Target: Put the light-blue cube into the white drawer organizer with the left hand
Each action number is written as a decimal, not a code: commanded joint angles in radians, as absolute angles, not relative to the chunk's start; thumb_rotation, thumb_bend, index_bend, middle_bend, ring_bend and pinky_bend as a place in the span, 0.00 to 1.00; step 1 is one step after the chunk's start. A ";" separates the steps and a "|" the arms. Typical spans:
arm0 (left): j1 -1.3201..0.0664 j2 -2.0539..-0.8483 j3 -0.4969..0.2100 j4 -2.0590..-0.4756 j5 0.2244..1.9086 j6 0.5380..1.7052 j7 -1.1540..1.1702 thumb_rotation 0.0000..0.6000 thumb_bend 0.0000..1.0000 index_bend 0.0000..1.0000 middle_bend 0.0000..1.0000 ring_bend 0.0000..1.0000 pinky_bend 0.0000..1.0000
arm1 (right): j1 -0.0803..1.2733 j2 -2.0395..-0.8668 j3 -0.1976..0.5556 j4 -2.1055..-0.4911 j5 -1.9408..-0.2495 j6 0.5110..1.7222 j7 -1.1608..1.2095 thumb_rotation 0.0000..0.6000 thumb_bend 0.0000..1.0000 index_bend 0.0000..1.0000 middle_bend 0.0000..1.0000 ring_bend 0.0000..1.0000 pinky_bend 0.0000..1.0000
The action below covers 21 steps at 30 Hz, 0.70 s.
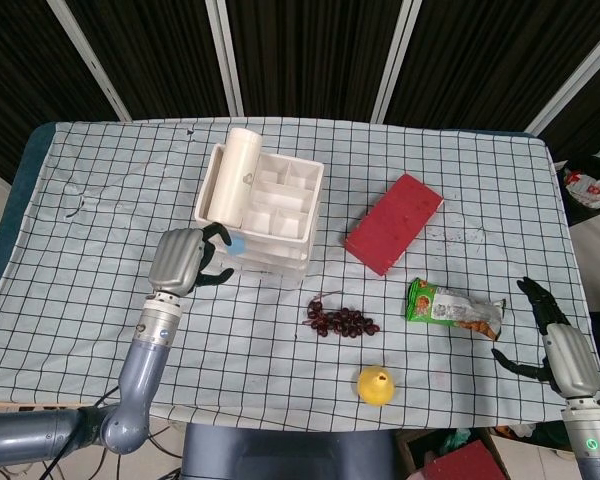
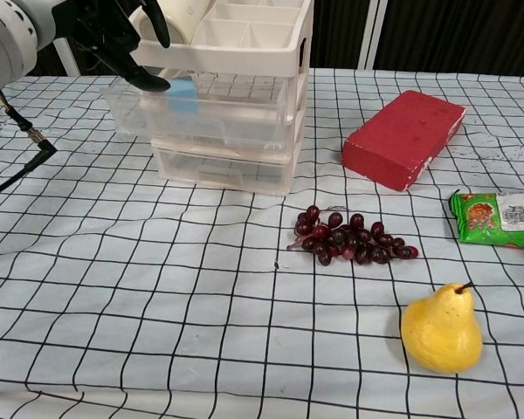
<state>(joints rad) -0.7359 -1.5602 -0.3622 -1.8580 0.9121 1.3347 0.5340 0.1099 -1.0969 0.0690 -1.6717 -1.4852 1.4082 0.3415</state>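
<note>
From the head view, the white drawer organizer [image 1: 260, 210] stands toward the far left of the checked tablecloth [image 1: 100, 300], with a white cylinder [image 1: 232, 175] lying along its top tray. To its right lies a red brick [image 1: 393, 222]; nearer the front are a bunch of dark grapes [image 1: 342, 321], a green snack packet [image 1: 452, 307] and a yellow pear [image 1: 375, 385]. None of these lies between the left hand [image 1: 185, 260] and the organizer. That hand sits just beside the organizer's front left corner, its dark fingers [image 1: 218, 235] spread and holding nothing. The light-blue cube [image 1: 237, 243] shows only as a small pale patch at the fingertips, against the organizer's front edge; whether a finger touches it cannot be told here. The right hand [image 1: 555, 335] hangs off the table's right front corner, fingers apart and empty.

From the chest view, the organizer [image 2: 218, 96] shows a white top tray over clear drawers, the upper one pulled out toward the front. The cube [image 2: 182, 94] rests inside that open upper drawer, seen blurred through the clear wall as a soft blue block. The left hand [image 2: 113, 39] hovers just above and left of it, fingers [image 2: 162, 19] splayed over the drawer rim, apart from the cube. Brick [image 2: 403, 138], grapes [image 2: 354, 240], packet [image 2: 498, 218] and pear [image 2: 441, 330] lie well to the right.
</note>
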 commanded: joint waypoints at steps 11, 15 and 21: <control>-0.623 -1.445 -0.218 -2.009 1.051 1.364 0.465 1.00 0.34 0.66 0.97 0.93 0.78 | 0.109 -1.097 0.069 -1.674 -1.485 1.409 0.338 1.00 0.15 0.00 0.00 0.00 0.15; -0.583 -1.408 -0.160 -2.016 1.062 1.359 0.450 1.00 0.34 0.66 0.97 0.93 0.78 | 0.109 -1.097 0.068 -1.675 -1.485 1.409 0.336 1.00 0.15 0.00 0.00 0.00 0.15; -0.567 -1.390 -0.120 -1.969 1.021 1.309 0.448 1.00 0.34 0.66 0.97 0.93 0.78 | 0.109 -1.099 0.068 -1.673 -1.486 1.410 0.334 1.00 0.15 0.00 0.00 0.00 0.15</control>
<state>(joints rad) -0.5701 -1.3912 -0.1279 -1.9834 1.0339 1.3247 0.4512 0.1086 -1.0985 0.0678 -1.6734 -1.4859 1.4097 0.3341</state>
